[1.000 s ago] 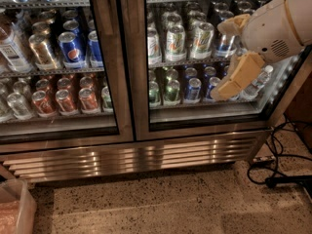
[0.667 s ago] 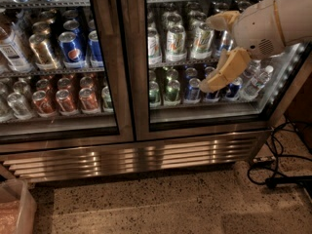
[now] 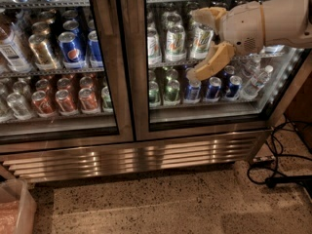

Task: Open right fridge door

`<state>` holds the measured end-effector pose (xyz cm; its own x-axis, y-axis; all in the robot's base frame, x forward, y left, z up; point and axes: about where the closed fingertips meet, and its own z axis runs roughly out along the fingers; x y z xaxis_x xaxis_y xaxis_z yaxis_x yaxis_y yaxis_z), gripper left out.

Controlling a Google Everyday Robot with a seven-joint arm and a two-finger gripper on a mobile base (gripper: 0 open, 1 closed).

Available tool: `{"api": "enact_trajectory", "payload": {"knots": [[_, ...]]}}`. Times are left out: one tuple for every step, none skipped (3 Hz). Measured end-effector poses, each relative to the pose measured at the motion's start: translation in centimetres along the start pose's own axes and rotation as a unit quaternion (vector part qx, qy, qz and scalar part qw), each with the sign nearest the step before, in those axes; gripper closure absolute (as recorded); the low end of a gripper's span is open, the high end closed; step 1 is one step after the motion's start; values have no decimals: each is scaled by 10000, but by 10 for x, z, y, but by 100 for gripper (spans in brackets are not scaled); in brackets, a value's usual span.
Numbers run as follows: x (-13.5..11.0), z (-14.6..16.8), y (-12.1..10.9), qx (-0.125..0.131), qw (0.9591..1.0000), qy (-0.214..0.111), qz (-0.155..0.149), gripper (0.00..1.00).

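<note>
Two tan fingers on the gripper are spread wide, nothing between them. Gripper sits in front of the right fridge door, over the pane's upper half, arm entering from the fridge's right edge. Contact with glass: can't tell. Door is shut, flush with the left door. Vent grille below; cables near the fridge's bottom right corner.

- Cool light shines out from the shelves.
- Warm glare streaks the steel grille; the floor lies dim.
- The gripper, fingers spread, hangs brightly lit before the right fridge door.
</note>
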<state>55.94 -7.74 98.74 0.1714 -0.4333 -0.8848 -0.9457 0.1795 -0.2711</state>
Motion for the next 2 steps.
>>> {"api": "enact_trajectory", "payload": {"knots": [[0, 0, 0, 0, 10000, 0, 0, 0], [-2, 4, -4, 110, 9996, -249, -7, 0]]}}
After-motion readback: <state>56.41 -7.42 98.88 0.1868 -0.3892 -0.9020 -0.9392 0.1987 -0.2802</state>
